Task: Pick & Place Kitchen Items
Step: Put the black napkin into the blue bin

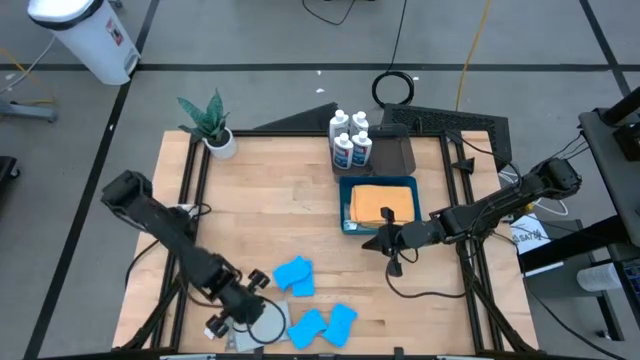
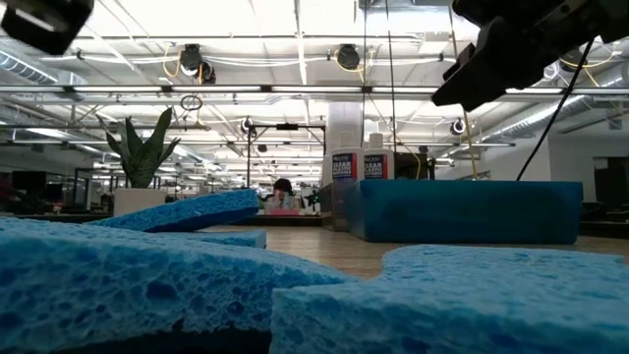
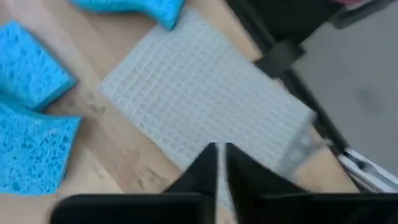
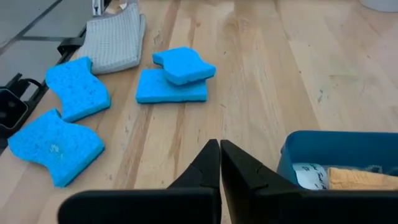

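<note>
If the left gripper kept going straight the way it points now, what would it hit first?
Most likely the grey waffle-weave cloth. The left gripper, jaws shut, aims right at it near the table's front edge, apparently just short of it. Whether the tips already touch or pinch the cloth can't be told.

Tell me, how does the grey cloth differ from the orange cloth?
The grey cloth lies straight on the wooden table at its near edge, under the left gripper; the orange cloth sits inside the blue bin. The grey one shows a fine waffle grid; no such pattern can be made out on the orange one. Blue sponges lie close beside the grey one, none by the orange. Both lie flat.
</note>
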Robot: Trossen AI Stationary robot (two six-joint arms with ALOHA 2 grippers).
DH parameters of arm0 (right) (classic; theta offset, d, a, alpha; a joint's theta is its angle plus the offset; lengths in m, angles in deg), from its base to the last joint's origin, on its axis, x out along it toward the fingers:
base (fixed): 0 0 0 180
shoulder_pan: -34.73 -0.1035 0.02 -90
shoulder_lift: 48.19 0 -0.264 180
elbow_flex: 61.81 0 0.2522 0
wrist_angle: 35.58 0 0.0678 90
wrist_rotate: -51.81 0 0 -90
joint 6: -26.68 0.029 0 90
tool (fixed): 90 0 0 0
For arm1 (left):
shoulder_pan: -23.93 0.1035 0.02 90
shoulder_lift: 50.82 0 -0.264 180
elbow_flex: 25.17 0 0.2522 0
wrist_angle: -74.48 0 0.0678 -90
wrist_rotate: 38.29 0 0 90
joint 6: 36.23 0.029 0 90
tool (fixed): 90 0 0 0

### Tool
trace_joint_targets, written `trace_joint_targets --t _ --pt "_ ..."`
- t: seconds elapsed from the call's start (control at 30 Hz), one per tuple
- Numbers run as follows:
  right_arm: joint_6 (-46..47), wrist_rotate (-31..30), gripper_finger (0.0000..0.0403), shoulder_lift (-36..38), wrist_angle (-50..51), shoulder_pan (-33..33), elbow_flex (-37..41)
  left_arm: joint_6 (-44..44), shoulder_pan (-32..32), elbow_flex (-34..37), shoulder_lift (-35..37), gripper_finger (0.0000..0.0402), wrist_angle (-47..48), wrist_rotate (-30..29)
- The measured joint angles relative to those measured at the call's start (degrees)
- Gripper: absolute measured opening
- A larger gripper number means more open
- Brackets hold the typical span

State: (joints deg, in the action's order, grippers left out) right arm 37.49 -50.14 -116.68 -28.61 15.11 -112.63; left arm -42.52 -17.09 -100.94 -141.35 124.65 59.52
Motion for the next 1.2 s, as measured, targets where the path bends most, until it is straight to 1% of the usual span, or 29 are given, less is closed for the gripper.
trace_joint_targets --t 0.03,0.07,0.13,0.2,0.27,0.33,0.4,0.53,0.63,0.7,0.77,0.87,0.93,1.0,1.1,1.2 --pt "0.01 0.0 0.0 0.0 -0.35 0.0 0.0 -1.28 -0.23 0.02 -0.94 0.0015 -0.54 -0.4" --pt "0.0 0.02 0.0 0.0 -0.79 0.0 0.0 -2.89 -0.38 0.02 -1.93 0.0011 -1.54 -0.45" --pt "-0.01 0.01 0.0 0.0 -1.61 0.0 0.0 -4.86 -0.74 0.02 -3.83 0.0016 -4.49 -0.6" --pt "-0.67 0.02 0.0 0.0 -2.34 0.0 0.0 -4.96 -1.23 0.02 -5.9 0.0017 -7.1 -0.55" --pt "-1.4 0.02 0.0 0.0 -2.49 0.0 -0.02 -5.24 -1.54 0.02 -7.99 0.0008 -8.57 -0.51" --pt "-1.46 0.02 0.0 0.0 -2.47 0.0 -0.02 -6.99 -1.48 0.02 -9.82 0.0004 -8.49 -0.54" --pt "-1.46 0.02 0.0 0.0 -2.47 0.0 -0.02 -9.19 -1.38 0.02 -11.38 0.0008 -8.26 -1.48" --pt "-1.46 0.02 0.0 0.0 -2.44 0.0 -0.02 -11.68 -1.36 -0.08 -14.46 0.0006 -7.02 -0.89" --pt "-1.46 0.02 0.0 0.0 -2.46 0.0 -0.04 -15.46 -0.82 -0.32 -15.15 0.0004 -3.16 -0.37" --pt "-1.46 0.02 0.0 0.0 -2.44 0.0 -0.04 -18.28 -0.58 -0.49 -15.18 0.0008 0.0 -1.4" --pt "-1.45 0.02 0.0 0.0 -2.44 0.0 -0.04 -19.37 -0.53 -0.22 -14.4 0.0006 4.59 -3.04" --pt "-1.27 0.02 0.0 0.0 -2.44 0.0 -0.04 -20.22 -0.74 -0.16 -13.26 0.0003 7.67 -3.58" --pt "-1.27 0.02 0.0 0.0 -2.44 0.0 -0.04 -21.44 -0.79 0.09 -12.15 0.0006 11.5 -4.12" --pt "-1.27 0.02 0.0 0.0 -2.44 0.0 -0.04 -22.56 -0.81 0.22 -11.46 0.0008 15.06 -5.74" --pt "-1.26 0.02 0.0 0.0 -2.44 0.0 -0.04 -24.11 -0.5 0.24 -10.28 0.0006 20.53 -10.0" --pt "-1.05 0.01 0.0 0.0 -2.44 0.0 -0.04 -24.26 0.86 0.24 -10.34 0.0004 23.22 -12.41"
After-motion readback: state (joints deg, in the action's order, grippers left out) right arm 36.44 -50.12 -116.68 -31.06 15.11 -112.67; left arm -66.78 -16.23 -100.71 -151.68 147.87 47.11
